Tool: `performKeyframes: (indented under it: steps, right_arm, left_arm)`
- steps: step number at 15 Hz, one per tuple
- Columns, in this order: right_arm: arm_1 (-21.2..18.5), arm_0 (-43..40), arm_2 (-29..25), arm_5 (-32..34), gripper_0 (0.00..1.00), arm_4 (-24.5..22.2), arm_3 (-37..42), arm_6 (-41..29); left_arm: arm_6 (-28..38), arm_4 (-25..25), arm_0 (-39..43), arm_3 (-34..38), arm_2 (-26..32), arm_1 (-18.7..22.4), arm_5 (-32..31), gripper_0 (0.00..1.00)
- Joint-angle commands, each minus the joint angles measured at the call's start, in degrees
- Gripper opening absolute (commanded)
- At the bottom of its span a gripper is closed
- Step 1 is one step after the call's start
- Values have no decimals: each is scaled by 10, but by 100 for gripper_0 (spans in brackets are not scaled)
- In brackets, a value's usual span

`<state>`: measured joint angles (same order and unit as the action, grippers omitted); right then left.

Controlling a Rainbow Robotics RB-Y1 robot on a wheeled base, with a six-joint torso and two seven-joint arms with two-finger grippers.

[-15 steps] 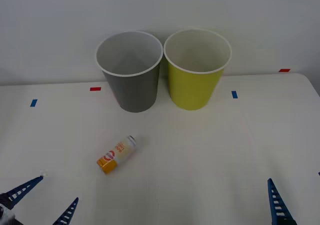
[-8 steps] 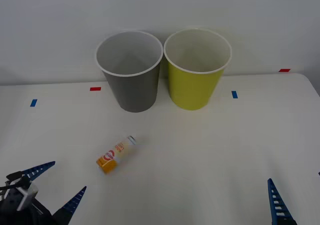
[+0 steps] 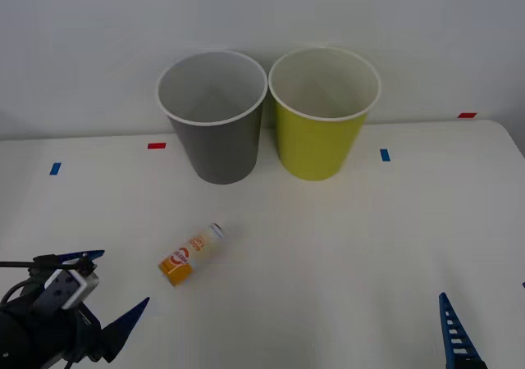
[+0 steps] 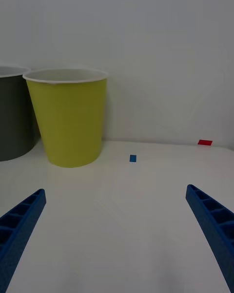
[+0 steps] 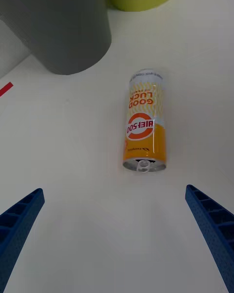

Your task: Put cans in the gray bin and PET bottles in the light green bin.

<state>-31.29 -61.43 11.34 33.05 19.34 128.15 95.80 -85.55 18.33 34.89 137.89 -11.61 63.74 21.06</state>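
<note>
Left gripper (image 3: 105, 293) spread wide, low over the table (image 3: 344, 246), near the can (image 3: 191, 254) but not touching. The can lies on its side, tab end toward the gripper in the left wrist view, in front of the gray bin (image 3: 215, 127); green bin (image 3: 322, 123) beside that. Right gripper (image 4: 117, 234) also open, parked at the near right.

Risk: the can is round, so an off-centre close could roll it away.

Versus a second ago: left gripper has advanced toward the can; the can is unmoved.

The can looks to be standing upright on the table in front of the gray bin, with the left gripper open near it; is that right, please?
Not quite: the can lies on its side, as the left wrist view shows. It is on the table in front of the gray bin, with the left gripper open near it.
</note>
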Motion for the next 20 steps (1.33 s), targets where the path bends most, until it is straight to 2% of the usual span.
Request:
performKeyframes:
  steps: [1, 4, 8, 10, 11, 14, 16, 20]
  right_arm:
    - [0, 0, 0, 0, 100, 0, 0, 0]
    - [0, 0, 0, 0, 100, 0, 0, 0]
    - [0, 0, 0, 0, 100, 0, 0, 0]
    - [0, 0, 0, 0, 100, 0, 0, 0]
    - [0, 0, 0, 0, 100, 0, 0, 0]
    - [0, 0, 0, 0, 100, 0, 0, 0]
    - [0, 0, 0, 0, 100, 0, 0, 0]
    - [0, 0, 0, 0, 100, 0, 0, 0]
  left_arm:
    - [11, 15, -75, 5, -45, 15, 60, 100]
    - [18, 68, -149, 6, -76, 15, 115, 100]
    - [33, 79, -234, 38, -106, 9, 268, 100]
    - [40, 108, -279, 40, -120, 5, 326, 100]
    - [43, 125, -306, 40, -131, -2, 362, 100]
    - [50, 133, -356, 39, -140, -40, 448, 100]
    - [48, 135, -370, 39, -139, -64, 484, 100]
    - [44, 133, -372, 39, -139, -98, 504, 100]
